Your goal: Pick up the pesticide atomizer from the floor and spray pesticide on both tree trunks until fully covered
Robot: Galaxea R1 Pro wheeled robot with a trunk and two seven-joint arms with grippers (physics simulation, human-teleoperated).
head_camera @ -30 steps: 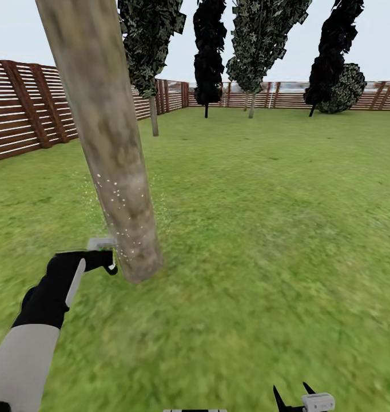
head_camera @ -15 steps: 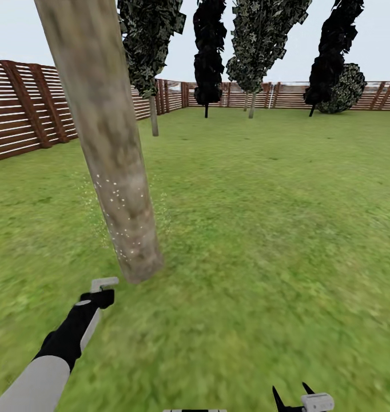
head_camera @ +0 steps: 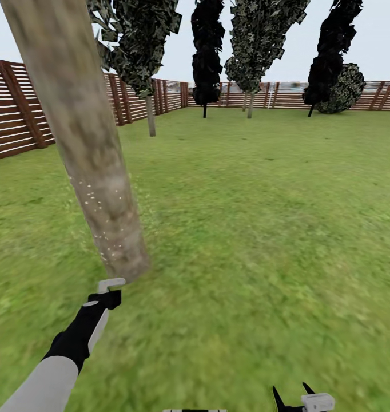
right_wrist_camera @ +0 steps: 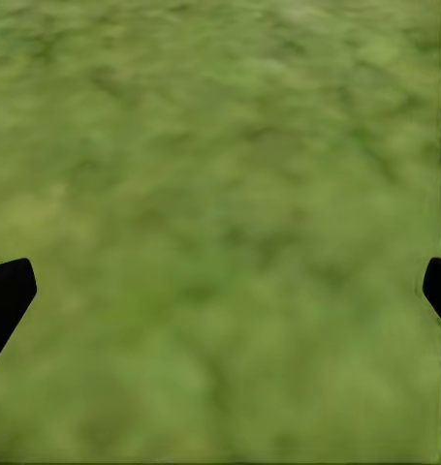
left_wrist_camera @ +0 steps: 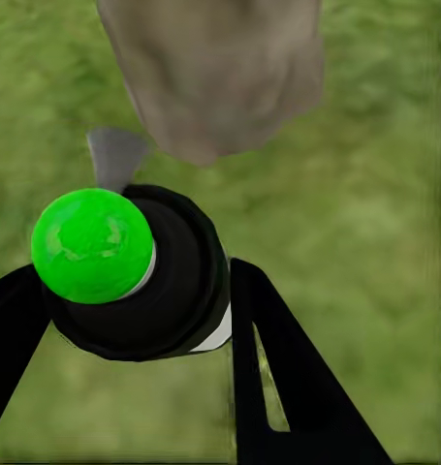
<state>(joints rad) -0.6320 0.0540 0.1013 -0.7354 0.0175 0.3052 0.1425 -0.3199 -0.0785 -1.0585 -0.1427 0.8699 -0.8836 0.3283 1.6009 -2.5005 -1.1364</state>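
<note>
Left gripper (left_wrist_camera: pixel 133 320) clamps pesticide atomizer (left_wrist_camera: pixel 133 276) near tree trunk (head_camera: pixel 80 143); right gripper (right_wrist_camera: pixel 220 291) seemingly apart

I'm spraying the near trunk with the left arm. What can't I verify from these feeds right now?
- Far side of the tree trunk: hidden by the trunk itself in the head view, so full coverage cannot be judged.
- Trunk top: cut off by the head view's upper edge.
- Pesticide atomizer nozzle: only a blurred grey tip in the left wrist view; the body shows between the left gripper's fingers.
- Right gripper: fingertips cut at the right wrist view's edges.
</note>
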